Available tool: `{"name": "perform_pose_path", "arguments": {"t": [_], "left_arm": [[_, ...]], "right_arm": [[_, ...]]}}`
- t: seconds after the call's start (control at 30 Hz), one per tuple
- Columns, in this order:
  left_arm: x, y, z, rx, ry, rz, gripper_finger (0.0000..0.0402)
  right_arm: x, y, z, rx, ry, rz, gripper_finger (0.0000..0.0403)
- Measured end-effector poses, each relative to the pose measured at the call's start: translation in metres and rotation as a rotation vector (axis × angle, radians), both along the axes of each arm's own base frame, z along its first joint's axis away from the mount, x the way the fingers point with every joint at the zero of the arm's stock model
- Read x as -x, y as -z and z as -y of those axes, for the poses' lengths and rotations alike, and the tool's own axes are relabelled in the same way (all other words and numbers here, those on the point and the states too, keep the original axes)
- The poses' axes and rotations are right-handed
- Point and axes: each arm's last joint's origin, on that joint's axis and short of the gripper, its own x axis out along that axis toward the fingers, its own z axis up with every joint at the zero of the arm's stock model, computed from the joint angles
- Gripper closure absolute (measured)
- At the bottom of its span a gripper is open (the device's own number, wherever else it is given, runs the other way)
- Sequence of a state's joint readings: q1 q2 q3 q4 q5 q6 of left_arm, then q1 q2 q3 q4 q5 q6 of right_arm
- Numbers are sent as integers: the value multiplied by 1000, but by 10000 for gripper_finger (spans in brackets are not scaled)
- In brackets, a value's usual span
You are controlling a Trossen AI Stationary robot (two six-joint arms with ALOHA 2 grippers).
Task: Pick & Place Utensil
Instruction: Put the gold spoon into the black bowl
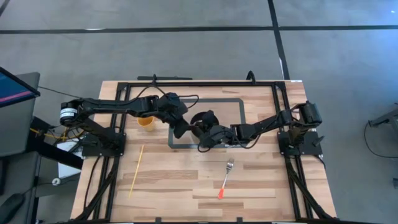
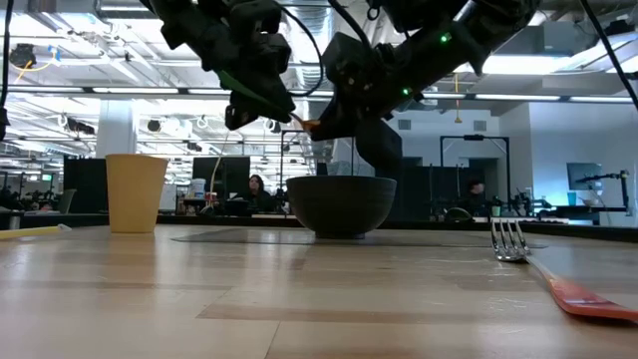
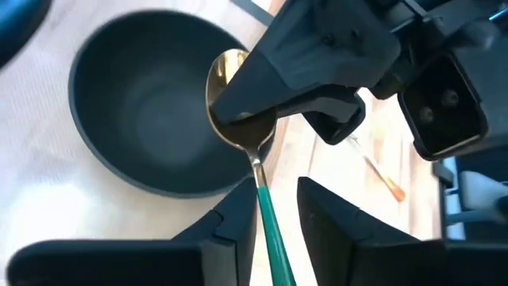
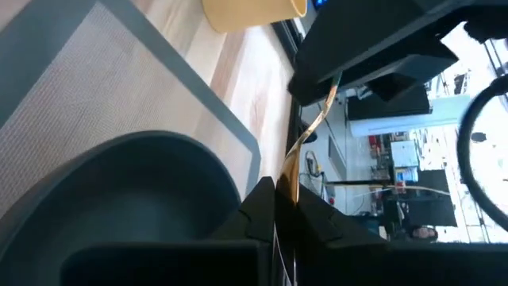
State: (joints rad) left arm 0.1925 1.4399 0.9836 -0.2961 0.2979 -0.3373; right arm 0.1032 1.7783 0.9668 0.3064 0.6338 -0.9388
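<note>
A spoon with a gold bowl and a green handle hangs in the air over a dark bowl, which stands on a grey mat. My right gripper is shut on the spoon's gold end, above the dark bowl. My left gripper is open. Its fingers stand on either side of the green handle, which runs close along one finger; whether it touches, I cannot tell. Both grippers meet over the mat's left part in the high view. My right gripper pinches the spoon's gold bowl between its two fingers, near where it joins the neck, and covers much of it. The gold edge runs in between the fingertips. The spoon is lifted clear, above the dark bowl's rim.
A yellow cup stands left of the mat, close to my left arm. A fork with an orange handle lies near the table's near edge, right of centre. A thin yellow stick lies to the near left. People sit in the room beyond.
</note>
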Motion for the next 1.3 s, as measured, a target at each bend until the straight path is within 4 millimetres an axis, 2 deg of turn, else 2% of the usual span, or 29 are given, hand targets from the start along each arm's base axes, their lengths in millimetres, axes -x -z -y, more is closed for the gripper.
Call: {"name": "perform_pose_path", "arguments": {"t": [0.33, 0.57, 0.83, 1.07, 1.3], "left_arm": [[-1, -1, -1, -37, -15, 9, 300], [-1, -2, -1, -55, -30, 12, 302], [-1, -2, -2, -56, -39, 7, 349], [0, -2, -1, -58, -32, 0, 360], [0, -2, -1, -59, -32, 4, 391]], "right_arm": [[5, 5, 7, 23, 90, -59, 396], [8, 10, 9, 71, 153, -106, 380], [9, 10, 11, 67, 167, -107, 395], [8, 10, 11, 60, 167, -99, 380], [9, 11, 11, 60, 164, -102, 393]]}}
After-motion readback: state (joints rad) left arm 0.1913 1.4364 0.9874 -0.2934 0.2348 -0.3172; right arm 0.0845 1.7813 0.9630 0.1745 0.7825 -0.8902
